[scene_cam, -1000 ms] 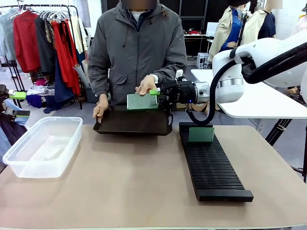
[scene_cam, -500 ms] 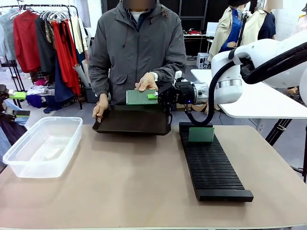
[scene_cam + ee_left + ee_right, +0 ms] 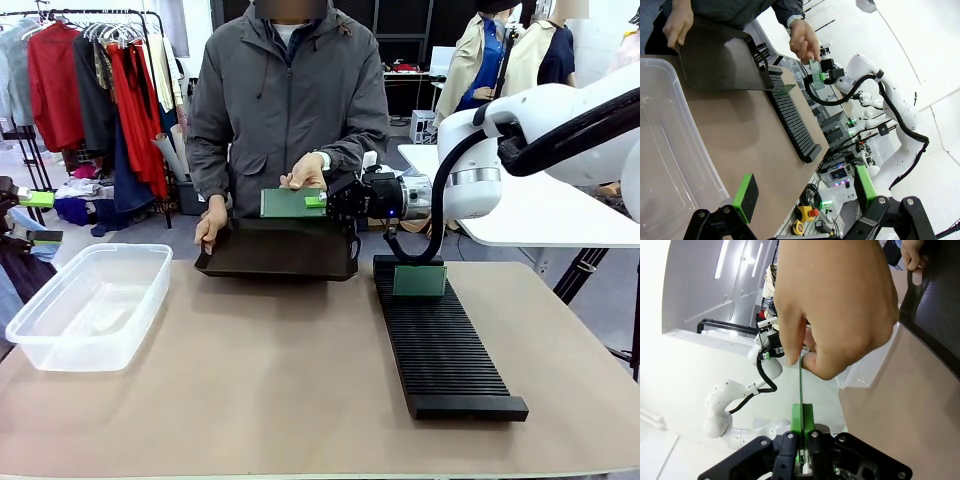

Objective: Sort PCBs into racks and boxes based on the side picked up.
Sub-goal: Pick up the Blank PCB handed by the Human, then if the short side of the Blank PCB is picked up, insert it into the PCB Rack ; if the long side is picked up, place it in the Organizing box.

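The right gripper (image 3: 318, 201) is clamped on the right-hand edge of a PCB (image 3: 288, 204), its green pads pressed together on the board. The board is a thin green rectangle. From the front it shows a darker green face, and from the right wrist it is edge-on, a fine line rising straight out from between the pads. It reaches out from the fingertips toward the person, whose hand (image 3: 305, 174) pinches its far upper edge, so both hold it at once.

Just below the gripper and the board, a smooth dark tray (image 3: 280, 255) is tipped up off the table (image 3: 280, 390) by the person's other hand (image 3: 209, 224). Lower and back toward the right arm's side, a second PCB (image 3: 419, 281) stands upright in a slot near the far end of the black ribbed rack (image 3: 450, 360). Well away, across the table, sits the clear plastic box (image 3: 60, 330). Over it the left gripper (image 3: 805, 192) hangs with its jaws spread wide, nothing between them.
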{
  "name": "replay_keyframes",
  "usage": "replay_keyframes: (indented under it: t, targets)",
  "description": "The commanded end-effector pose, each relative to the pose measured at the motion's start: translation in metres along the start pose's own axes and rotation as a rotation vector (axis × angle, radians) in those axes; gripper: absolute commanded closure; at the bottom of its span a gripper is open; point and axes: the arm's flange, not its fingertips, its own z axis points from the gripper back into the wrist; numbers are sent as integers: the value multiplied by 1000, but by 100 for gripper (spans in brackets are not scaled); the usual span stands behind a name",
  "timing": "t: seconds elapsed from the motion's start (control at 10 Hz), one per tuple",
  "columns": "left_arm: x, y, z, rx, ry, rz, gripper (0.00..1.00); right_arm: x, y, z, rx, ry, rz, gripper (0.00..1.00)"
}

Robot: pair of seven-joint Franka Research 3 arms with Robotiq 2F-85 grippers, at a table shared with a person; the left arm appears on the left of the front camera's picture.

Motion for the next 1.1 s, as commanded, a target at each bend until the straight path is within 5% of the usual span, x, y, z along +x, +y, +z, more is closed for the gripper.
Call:
replay_keyframes:
  t: [0.0,1.0]
  targets:
    - [-1,-2,1,-8,2,-1,0,1,1,0,5,-3,1,100]
    - [-1,-2,1,-8,2,-1,0,1,1,0,5,-3,1,100]
